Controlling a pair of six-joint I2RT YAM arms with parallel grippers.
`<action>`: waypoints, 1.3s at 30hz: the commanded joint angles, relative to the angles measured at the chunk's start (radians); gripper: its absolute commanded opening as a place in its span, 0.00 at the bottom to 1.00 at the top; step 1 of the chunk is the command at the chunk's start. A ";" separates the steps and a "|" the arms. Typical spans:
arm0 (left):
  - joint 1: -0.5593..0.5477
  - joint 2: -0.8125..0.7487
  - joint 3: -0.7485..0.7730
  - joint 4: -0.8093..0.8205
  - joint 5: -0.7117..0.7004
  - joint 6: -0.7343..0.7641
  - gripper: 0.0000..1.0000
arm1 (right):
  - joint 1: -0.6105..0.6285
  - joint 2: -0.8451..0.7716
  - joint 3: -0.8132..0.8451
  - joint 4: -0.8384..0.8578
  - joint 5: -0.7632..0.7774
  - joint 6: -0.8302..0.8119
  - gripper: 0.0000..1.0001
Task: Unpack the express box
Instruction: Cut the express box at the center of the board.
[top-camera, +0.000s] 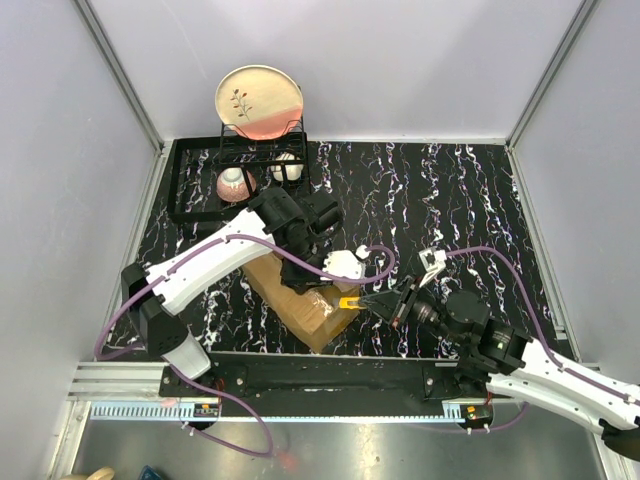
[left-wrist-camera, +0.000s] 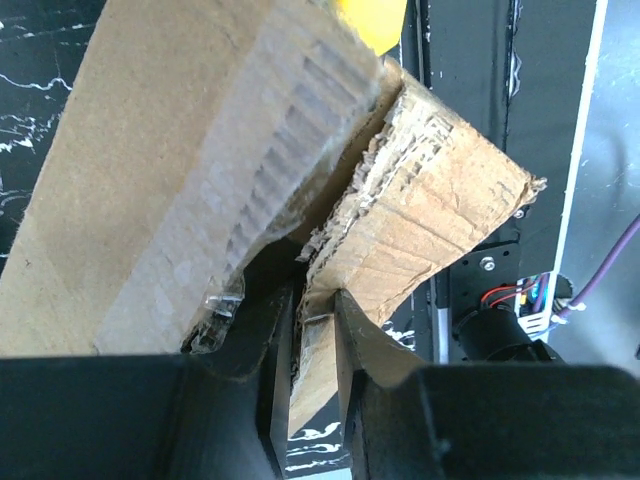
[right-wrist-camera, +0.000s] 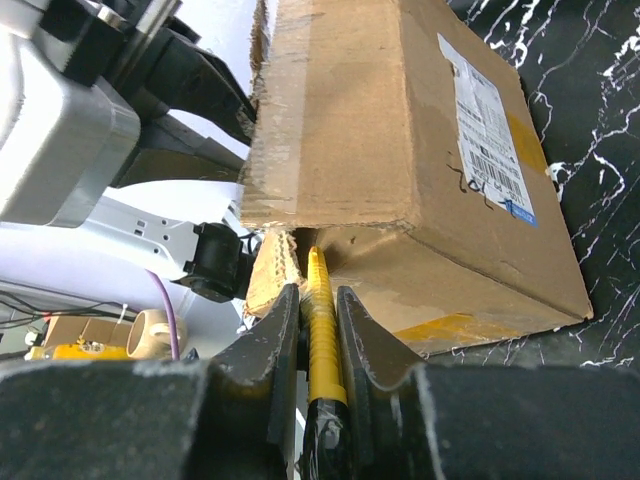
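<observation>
Near the table's front, left gripper (left-wrist-camera: 312, 305) pinches the brown corrugated cardboard express box (right-wrist-camera: 400, 120) by its flap; right gripper (right-wrist-camera: 318, 295) clasps a slim yellow plastic cutter (right-wrist-camera: 322, 350), so slice shallowly.

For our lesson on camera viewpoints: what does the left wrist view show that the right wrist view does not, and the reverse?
Left wrist only: the left end effector's fingertips pinching the torn flap of the brown corrugated cardboard express box, fluting exposed. Right wrist only: the white barcode label on the box, and the right end effector shut on a slim yellow tool. Both: the box, the left end effector and a bit of the yellow tool.
</observation>
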 joint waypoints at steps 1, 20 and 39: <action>0.007 0.016 0.085 -0.048 -0.032 -0.075 0.00 | -0.006 0.072 0.013 -0.063 -0.101 0.056 0.00; -0.008 0.040 0.141 0.030 -0.099 -0.207 0.00 | -0.230 0.277 0.016 0.069 -0.541 0.145 0.00; 0.019 0.057 0.151 0.106 -0.200 -0.330 0.00 | -0.273 0.309 0.139 -0.041 -0.847 0.076 0.00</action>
